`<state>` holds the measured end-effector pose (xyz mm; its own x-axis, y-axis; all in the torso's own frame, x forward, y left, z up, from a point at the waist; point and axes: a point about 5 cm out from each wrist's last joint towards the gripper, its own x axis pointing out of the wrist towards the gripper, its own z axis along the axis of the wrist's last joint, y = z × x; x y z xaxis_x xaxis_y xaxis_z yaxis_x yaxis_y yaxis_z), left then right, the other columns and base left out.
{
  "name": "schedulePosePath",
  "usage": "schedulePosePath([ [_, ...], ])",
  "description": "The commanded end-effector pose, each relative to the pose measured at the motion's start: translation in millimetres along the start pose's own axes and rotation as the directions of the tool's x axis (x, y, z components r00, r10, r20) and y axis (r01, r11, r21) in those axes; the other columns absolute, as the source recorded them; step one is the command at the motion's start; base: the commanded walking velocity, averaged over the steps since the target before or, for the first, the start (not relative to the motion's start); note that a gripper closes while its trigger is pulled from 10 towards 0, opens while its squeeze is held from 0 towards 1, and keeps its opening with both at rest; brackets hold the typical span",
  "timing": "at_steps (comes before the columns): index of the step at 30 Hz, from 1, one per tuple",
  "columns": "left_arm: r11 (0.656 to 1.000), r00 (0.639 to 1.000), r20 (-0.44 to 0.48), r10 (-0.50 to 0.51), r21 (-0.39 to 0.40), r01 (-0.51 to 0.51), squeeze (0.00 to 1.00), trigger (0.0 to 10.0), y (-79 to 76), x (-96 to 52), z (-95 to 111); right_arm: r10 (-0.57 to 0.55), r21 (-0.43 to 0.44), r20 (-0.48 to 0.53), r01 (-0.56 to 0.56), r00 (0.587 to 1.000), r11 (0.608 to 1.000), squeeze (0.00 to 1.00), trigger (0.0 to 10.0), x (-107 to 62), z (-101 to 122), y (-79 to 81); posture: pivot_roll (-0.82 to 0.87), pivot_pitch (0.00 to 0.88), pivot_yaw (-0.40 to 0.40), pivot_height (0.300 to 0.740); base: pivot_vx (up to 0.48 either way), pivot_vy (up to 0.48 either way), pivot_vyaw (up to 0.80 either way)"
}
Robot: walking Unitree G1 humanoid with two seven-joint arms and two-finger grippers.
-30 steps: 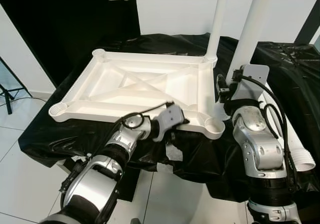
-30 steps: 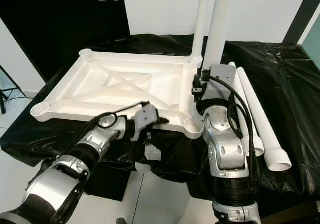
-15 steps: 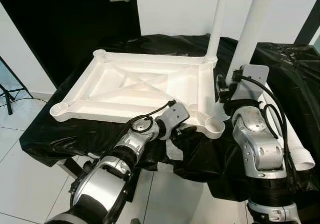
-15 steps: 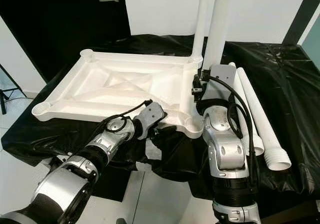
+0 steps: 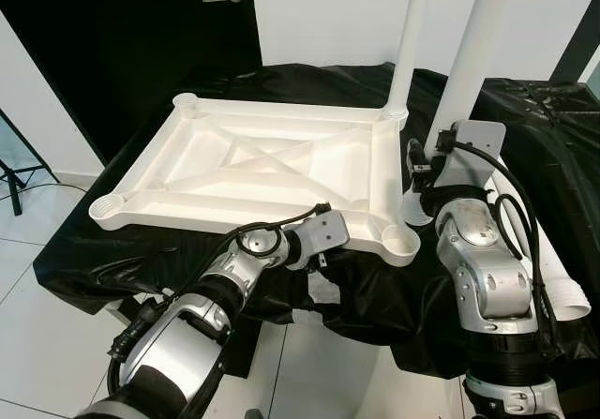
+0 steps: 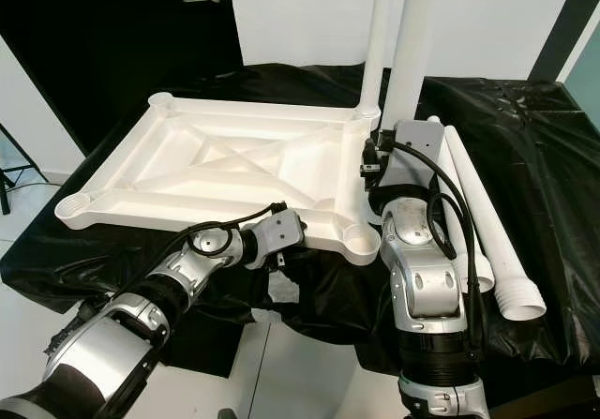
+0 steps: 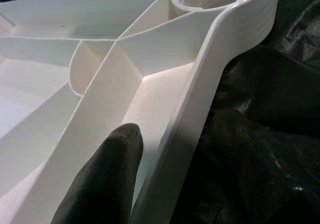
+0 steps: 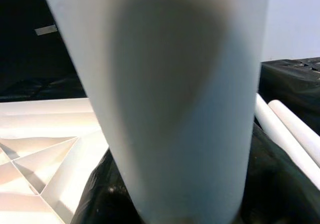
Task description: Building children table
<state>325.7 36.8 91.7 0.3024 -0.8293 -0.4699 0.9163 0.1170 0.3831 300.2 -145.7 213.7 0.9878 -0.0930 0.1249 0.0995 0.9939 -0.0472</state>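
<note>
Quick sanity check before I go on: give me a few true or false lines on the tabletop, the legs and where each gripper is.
1. The white tabletop lies underside up on the black sheet. True.
2. All four corner sockets hold legs. False: one upright leg stands in the far right corner; the near right socket is empty.
3. The left gripper is at the tabletop's near edge, one finger inside the rim. True.
4. The second upright leg, by the right arm, is seated in the near right socket. False: it stands beside the tabletop.
5. Two spare legs lie on the floor. False: they lie on the black sheet at the right.
</note>
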Motion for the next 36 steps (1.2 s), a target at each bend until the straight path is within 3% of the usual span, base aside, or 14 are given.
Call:
schedulePosePath([
  [1, 0.918, 0.916, -0.06, -0.396, -0.051, 0.393, 0.0, 10.0, -38.5, 2.2, -17, -0.004, 0.008, 0.017, 0.004, 1.0, 1.0, 0.0, 10.0, -1.8, 3, 0.2, -0.17, 0.0, 0.038, 0.74, 0.0, 0.0, 0.0],
  [2, 0.922, 0.922, -0.014, -0.387, -0.032, 0.387, 0.0, 0.9, -38.9, 8.8, -7, -0.002, 0.01, 0.019, 0.002, 1.0, 1.0, 0.0, 10.0, -1.7, 4, 1.3, -0.17, 0.0, 0.04, 0.74, 0.0, 0.0, 0.0],
  [5, 0.924, 0.925, -0.001, -0.381, -0.026, 0.381, 0.0, 0.9, -38.7, 10.9, -4, -0.002, 0.011, 0.02, 0.002, 1.0, 1.0, 0.0, 10.0, -1.5, 4, 1.6, -0.17, 0.0, 0.04, 0.74, 0.0, 0.0, 0.0],
  [6, 0.931, 0.931, 0.011, -0.365, -0.021, 0.365, 0.0, 1.6, -37.9, 13.4, 0, -0.002, 0.011, 0.02, 0.002, 1.0, 1.0, 0.0, 10.0, -1.4, 4, 1.7, -0.17, 0.0, 0.042, 0.74, 0.0, 0.0, 0.0],
  [7, 0.949, 0.949, 0.03, -0.315, -0.017, 0.316, 0.0, 10.0, -35.2, 18.2, 6, -0.003, 0.012, 0.021, 0.003, 1.0, 1.0, 0.0, 10.0, -1.5, 4, 1.6, -0.17, 0.0, 0.044, 0.74, 0.0, 0.0, 0.0],
  [8, 0.949, 0.949, 0.03, -0.315, -0.017, 0.316, 0.0, 10.0, -35.2, 18.2, 6, -0.003, 0.012, 0.021, 0.003, 1.0, 1.0, 0.0, 10.0, -1.5, 4, 1.6, -0.17, 0.0, 0.044, 0.74, 0.0, 0.0, 0.0],
  [11, 0.988, 0.987, 0.074, -0.142, -0.053, 0.146, 0.0, 10.0, -25.7, 31.9, 22, -0.01, 0.011, 0.021, 0.01, 1.0, 1.0, 0.0, 10.0, -2.8, 4, 0.2, -0.18, 0.0, 0.043, 0.74, 0.0, 0.0, 0.0],
  [17, 0.995, 0.998, 0.061, -0.014, -0.097, 0.02, 0.0, 10.0, -19.9, 40.5, 29, -0.006, 0.015, 0.012, 0.006, 1.0, 1.0, 0.0, 10.0, -6.5, 3, -0.6, -0.19, 0.0, 0.042, 0.74, 0.0, 0.0, 0.0],
  [25, 0.994, 0.998, 0.059, 0.021, -0.109, -0.015, 0.0, 10.0, -20.6, 42.7, 29, 0.034, 0.023, -0.02, -0.033, 0.999, 0.999, 0.0, 10.0, -18.5, -4, 0.1, -0.19, 0.0, 0.043, 0.74, 0.0, 0.0, 0.0],
  [29, 0.991, 0.998, 0.046, 0.042, -0.126, -0.036, 0.0, 10.0, -21.1, 41.6, 24, 0.164, 0.061, -0.073, -0.16, 0.984, 0.985, 0.0, 10.0, -37.3, -15, 5.1, -0.19, 0.0, 0.045, 0.74, 0.0, 0.0, 0.0],
  [36, 0.991, 0.998, 0.047, 0.049, -0.13, -0.042, 0.0, 10.0, -20.7, 43.5, 27, 0.246, 0.046, -0.099, -0.243, 0.964, 0.969, 0.0, 10.0, -43.1, -20, 7.5, -0.2, 0.0, 0.046, 0.74, 0.0, 0.0, 0.0],
])
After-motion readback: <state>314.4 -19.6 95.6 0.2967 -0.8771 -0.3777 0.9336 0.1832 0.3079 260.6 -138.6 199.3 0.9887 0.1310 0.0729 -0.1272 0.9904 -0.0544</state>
